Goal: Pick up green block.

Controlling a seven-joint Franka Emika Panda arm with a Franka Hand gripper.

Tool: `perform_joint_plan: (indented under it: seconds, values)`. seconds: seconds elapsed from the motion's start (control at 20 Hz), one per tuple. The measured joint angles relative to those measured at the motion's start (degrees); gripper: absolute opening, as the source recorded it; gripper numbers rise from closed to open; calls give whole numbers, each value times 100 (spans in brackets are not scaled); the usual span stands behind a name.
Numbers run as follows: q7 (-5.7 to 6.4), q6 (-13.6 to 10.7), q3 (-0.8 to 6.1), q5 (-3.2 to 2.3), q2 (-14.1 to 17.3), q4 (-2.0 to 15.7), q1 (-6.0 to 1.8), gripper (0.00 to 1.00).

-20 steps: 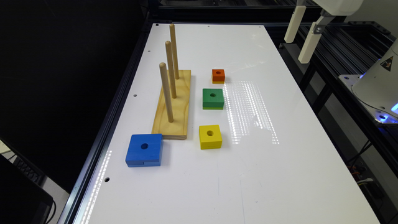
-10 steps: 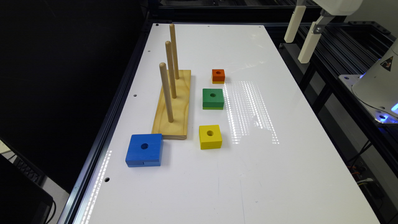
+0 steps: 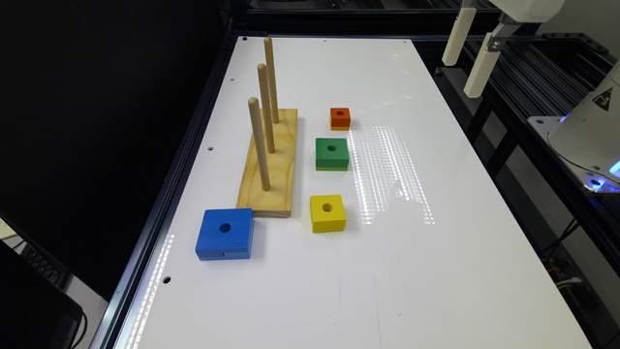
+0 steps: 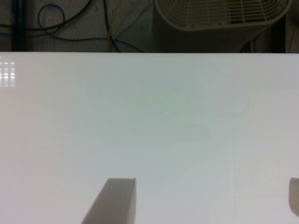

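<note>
Jaws stand wide apart and hold nothing: in the wrist view one pale finger (image 4: 114,200) rises from the picture's lower edge and a sliver of the other shows at the far side edge, with bare white table (image 4: 149,140) between them and the gripper (image 4: 205,200) poised over that empty surface. Beyond the table's far edge in that view lie dark cables (image 4: 70,23) and a white slatted fan housing (image 4: 219,14). In the exterior view the gripper (image 3: 467,53) hangs high at the top, toward the exterior view's right, off past the edge of the table (image 3: 436,271) and well apart from every block. The green block (image 3: 332,153) lies flat on the table, its round hole facing up and a lighter green layer showing at its base. It sits between the small orange block (image 3: 340,118), farther from the camera, and the yellow block (image 3: 328,213), nearer to it. On the exterior view's left of the green block, just beside it but not touching, stands the wooden base (image 3: 271,169) with three upright pegs. The blue block (image 3: 225,233) rests near the base's closest corner.
</note>
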Motion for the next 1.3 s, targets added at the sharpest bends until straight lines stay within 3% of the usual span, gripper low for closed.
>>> perform_joint_plan:
  seconds: [0.7,1.05,1.3]
  values:
    - [0,114,0,0,21,47,-42,100]
    - [-2,155,0,0,171,204,-62,100]
    - [-2,298,0,0,445,361,-64,100]
